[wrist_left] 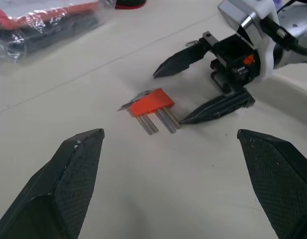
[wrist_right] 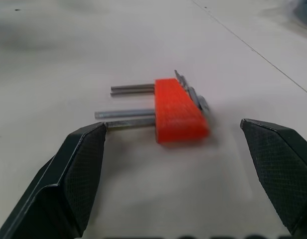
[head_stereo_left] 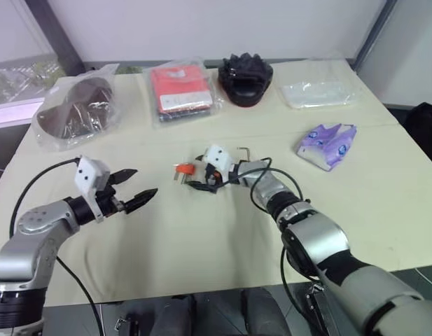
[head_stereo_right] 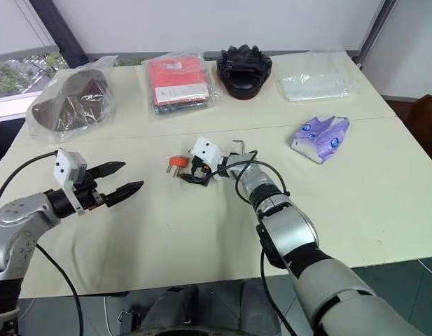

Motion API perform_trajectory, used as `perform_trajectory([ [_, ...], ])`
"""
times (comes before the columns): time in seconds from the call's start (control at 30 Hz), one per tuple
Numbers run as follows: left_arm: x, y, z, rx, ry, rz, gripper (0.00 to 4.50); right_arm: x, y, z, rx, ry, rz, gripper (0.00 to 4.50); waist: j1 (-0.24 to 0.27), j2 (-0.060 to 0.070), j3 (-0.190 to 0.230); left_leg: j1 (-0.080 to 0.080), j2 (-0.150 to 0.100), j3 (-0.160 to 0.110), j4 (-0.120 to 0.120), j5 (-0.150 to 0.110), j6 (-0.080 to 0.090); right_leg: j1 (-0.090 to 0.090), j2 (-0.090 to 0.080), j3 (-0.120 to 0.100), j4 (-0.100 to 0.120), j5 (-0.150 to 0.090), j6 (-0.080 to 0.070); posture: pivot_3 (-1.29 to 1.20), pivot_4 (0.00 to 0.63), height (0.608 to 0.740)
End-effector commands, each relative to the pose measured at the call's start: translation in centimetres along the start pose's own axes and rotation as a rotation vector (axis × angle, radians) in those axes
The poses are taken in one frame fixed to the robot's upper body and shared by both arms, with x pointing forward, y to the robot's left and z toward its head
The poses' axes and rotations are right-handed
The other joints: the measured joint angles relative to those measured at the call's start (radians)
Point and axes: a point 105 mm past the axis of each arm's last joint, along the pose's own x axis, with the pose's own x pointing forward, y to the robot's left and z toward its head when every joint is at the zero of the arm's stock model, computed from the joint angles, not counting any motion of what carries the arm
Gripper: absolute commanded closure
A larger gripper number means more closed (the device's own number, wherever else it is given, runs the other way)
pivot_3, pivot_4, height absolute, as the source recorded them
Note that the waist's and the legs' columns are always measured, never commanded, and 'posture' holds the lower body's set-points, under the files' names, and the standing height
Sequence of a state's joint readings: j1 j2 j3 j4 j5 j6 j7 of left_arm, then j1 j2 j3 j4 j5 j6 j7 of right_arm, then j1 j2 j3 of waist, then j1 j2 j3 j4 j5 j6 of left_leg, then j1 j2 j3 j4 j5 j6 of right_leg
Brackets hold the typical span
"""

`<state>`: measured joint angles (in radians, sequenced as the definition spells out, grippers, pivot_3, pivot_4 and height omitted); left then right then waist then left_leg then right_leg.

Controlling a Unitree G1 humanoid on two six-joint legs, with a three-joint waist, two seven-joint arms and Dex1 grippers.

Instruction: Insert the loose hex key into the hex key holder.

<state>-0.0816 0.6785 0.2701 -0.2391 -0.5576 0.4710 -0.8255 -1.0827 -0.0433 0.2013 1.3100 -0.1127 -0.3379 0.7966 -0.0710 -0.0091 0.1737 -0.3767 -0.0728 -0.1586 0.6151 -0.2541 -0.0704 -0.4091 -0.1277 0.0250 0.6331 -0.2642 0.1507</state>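
Hex key holder [wrist_right: 180,110] lies flat on the table [head_stereo_left: 201,245], between the spread fingers of the right gripper [head_stereo_left: 196,180], untouched. Loose hex key [head_stereo_left: 244,151] lies just behind that gripper. Left gripper [head_stereo_left: 138,187] wide open, empty, well apart.

The hex key holder [wrist_right: 180,110], a small orange-red block, lies flat on the table with short metal keys protruding from one side. The loose hex key [head_stereo_left: 244,152], thin, dark and L-shaped, lies flat nearby.
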Motion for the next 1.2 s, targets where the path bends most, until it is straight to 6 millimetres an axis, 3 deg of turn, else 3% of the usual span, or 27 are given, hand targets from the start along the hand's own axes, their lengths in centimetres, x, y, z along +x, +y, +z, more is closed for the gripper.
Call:
perform_trajectory([
  [0.03, -0.4, -0.1, 1.2, 0.036, -0.044, 0.024, 0.00, 0.6, -0.1, 0.7, -0.025, 0.015, -0.007, 0.93, 0.000, 0.000, 0.000, 0.000, 0.000, 0.000, 0.000, 0.000, 0.000, 0.000, 0.000, 0.000, 0.000, 0.000, 0.000, 0.00, 0.150, 0.740],
  [0.2, -0.6, -0.4, 1.1, 0.044, -0.043, 0.040, 0.00, 0.9, 0.3, 0.2, -0.008, 0.049, 0.006, 3.39, 0.000, 0.000, 0.000, 0.001, 0.000, 0.000, 0.000, 0.001, -0.001, 0.000, 0.000, 0.000, 0.001, 0.000, 0.000, 0.00, 0.150, 0.740],
  [0.23, -0.7, -0.4, 1.1, 0.047, -0.039, 0.045, 0.00, 0.9, 0.2, 0.3, 0.001, 0.046, 0.001, 3.52, 0.000, 0.000, 0.000, 0.001, 0.000, 0.000, 0.000, 0.001, -0.001, 0.000, 0.000, 0.000, 0.001, 0.000, 0.000, 0.00, 0.150, 0.740],
  [0.47, -0.5, -0.3, 0.9, 0.057, -0.040, 0.052, 0.00, 0.6, -0.2, 1.1, 0.039, 0.001, 0.004, 3.52, 0.001, 0.000, 0.000, 0.001, 0.000, 0.000, 0.000, 0.001, -0.001, 0.000, 0.000, 0.000, 0.001, 0.000, 0.000, 0.00, 0.150, 0.740],
  [0.57, 0.0, -0.1, 1.4, 0.052, -0.063, 0.044, 0.00, 0.3, -0.6, 2.4, -0.040, -0.050, 0.006, 3.52, 0.001, 0.000, 0.000, 0.001, 0.000, 0.000, 0.000, 0.001, -0.001, 0.000, 0.000, 0.000, 0.001, 0.000, 0.000, 0.00, 0.150, 0.740],
  [0.73, 0.8, 0.9, 2.7, 0.044, -0.107, 0.023, 0.00, -0.9, -1.8, 6.3, -0.402, -0.172, -0.043, 3.52, 0.001, 0.001, 0.000, 0.000, 0.000, 0.000, 0.000, 0.001, -0.001, 0.000, 0.000, 0.000, 0.001, 0.000, 0.000, 0.00, 0.150, 0.740],
  [0.87, 2.0, 1.3, 3.8, 0.031, -0.128, -0.061, 0.00, -2.7, -1.3, 9.4, -0.704, -0.301, -0.030, 3.52, -0.001, 0.000, 0.000, 0.000, 0.000, 0.000, 0.000, 0.001, -0.002, -0.001, 0.000, 0.000, 0.001, 0.000, 0.000, 0.00, 0.150, 0.740],
  [0.93, 2.5, 1.1, 4.3, 0.012, -0.138, -0.113, 0.00, -3.3, -1.1, 9.9, -0.822, -0.321, -0.037, 3.52, -0.004, 0.000, 0.000, 0.000, 0.000, 0.000, 0.000, 0.001, -0.002, 0.000, 0.000, 0.000, 0.001, 0.000, 0.000, 0.00, 0.150, 0.740],
  [1.0, 3.9, 0.4, 5.2, -0.027, -0.145, -0.241, 0.00, -5.1, -1.3, 10.5, -1.109, -0.324, -0.083, 3.52, 0.004, 0.001, 0.000, 0.000, 0.000, 0.000, 0.000, 0.001, -0.002, -0.001, 0.000, 0.000, 0.001, 0.000, 0.000, 0.00, 0.150, 0.740],
  [1.07, 5.0, 0.2, 5.9, -0.065, -0.152, -0.315, 0.00, -6.1, -1.3, 10.5, -1.267, -0.334, -0.107, 3.52, 0.008, 0.000, 0.000, -0.004, -0.002, -0.002, 0.002, 0.002, -0.003, -0.005, 0.000, -0.001, 0.003, 0.000, 0.000, 0.00, 0.150, 0.740],
  [1.2, 6.8, 0.6, 6.2, -0.140, -0.155, -0.393, 0.00, -7.1, -1.3, 10.5, -1.335, -0.380, -0.150, 3.52, -0.007, -0.001, -0.001, -0.005, -0.002, -0.002, 0.002, 0.002, -0.003, -0.006, 0.001, 0.000, 0.003, 0.000, 0.000, 0.00, 0.150, 0.740],
])
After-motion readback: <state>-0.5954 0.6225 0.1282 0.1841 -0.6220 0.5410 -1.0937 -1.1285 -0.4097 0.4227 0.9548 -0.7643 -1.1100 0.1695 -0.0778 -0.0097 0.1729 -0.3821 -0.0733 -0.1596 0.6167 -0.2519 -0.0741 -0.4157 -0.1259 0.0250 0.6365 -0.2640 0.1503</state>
